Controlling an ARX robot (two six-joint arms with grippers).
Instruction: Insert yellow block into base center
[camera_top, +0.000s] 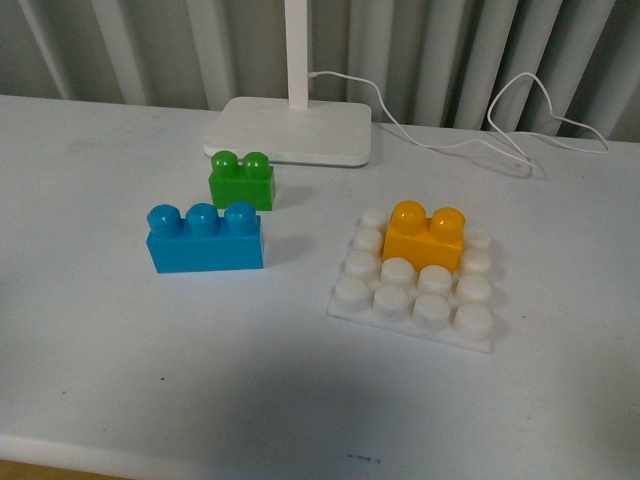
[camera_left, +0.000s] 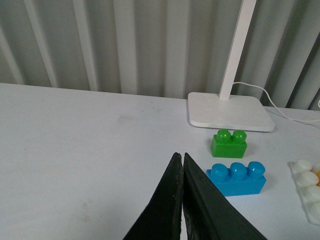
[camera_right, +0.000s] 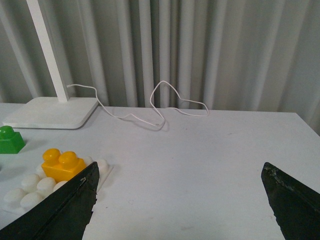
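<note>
The yellow block (camera_top: 425, 236) sits upright on the white studded base (camera_top: 415, 290), on the far middle studs. It also shows in the right wrist view (camera_right: 62, 164) on the base (camera_right: 30, 192). Neither arm shows in the front view. My left gripper (camera_left: 180, 157) is shut and empty above the bare table, with the blue brick (camera_left: 236, 178) just beyond it. My right gripper (camera_right: 179, 172) is wide open and empty, with the base beside one fingertip (camera_right: 80, 195).
A blue three-stud brick (camera_top: 205, 238) and a green two-stud brick (camera_top: 241, 181) stand left of the base. A white lamp foot (camera_top: 292, 130) with its post stands at the back, its cable (camera_top: 470, 125) trailing right. A curtain hangs behind the table.
</note>
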